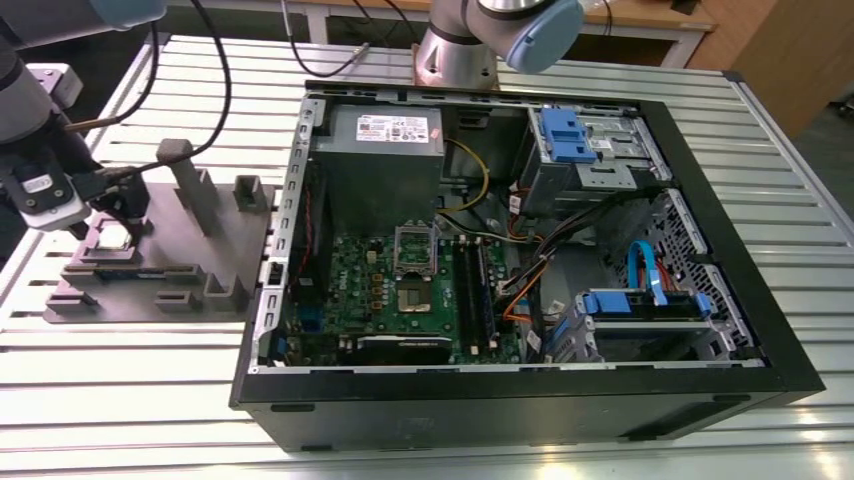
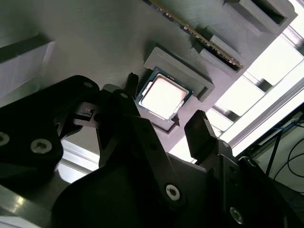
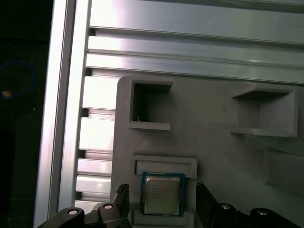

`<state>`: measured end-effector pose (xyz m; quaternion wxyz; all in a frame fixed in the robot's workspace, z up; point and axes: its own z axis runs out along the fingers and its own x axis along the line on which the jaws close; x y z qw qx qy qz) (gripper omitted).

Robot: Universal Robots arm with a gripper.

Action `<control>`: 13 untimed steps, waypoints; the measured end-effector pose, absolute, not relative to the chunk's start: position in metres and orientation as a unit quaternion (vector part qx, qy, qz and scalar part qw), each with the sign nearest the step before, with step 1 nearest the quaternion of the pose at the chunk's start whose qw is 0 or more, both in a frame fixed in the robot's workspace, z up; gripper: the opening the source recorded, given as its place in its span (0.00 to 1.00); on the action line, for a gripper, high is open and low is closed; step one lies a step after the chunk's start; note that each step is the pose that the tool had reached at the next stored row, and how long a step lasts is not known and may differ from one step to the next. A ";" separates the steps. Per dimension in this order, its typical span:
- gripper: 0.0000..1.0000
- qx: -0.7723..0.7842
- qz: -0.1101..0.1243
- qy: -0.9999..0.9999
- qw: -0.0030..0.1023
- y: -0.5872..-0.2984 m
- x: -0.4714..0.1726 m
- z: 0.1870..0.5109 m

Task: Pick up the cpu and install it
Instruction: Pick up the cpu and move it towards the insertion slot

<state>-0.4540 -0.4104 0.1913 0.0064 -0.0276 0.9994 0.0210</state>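
Cpu [image 3: 162, 194]: one, flat in a shallow recess of one grey moulded tray [image 3: 213, 156]. Gripper [image 3: 161, 202]: one, spread open over it, two fingers [image 3: 205, 202] flanking the chip without touching, grasping nothing. Beside the tray, one opened computer case [image 1: 534, 400] on the slatted table [image 1: 134, 400].

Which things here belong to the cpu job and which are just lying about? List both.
Job: cpu, lying in the grey tray; open gripper straddling it; motherboard socket in the computer case.
Lying about: power supply, drive bays, blue cables.
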 end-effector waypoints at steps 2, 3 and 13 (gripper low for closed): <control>0.66 -0.027 0.021 0.999 0.007 -0.409 -0.454 0.190; 0.66 -0.027 0.021 0.999 0.006 -0.409 -0.454 0.190; 0.66 -0.020 0.021 1.000 0.007 -0.409 -0.454 0.184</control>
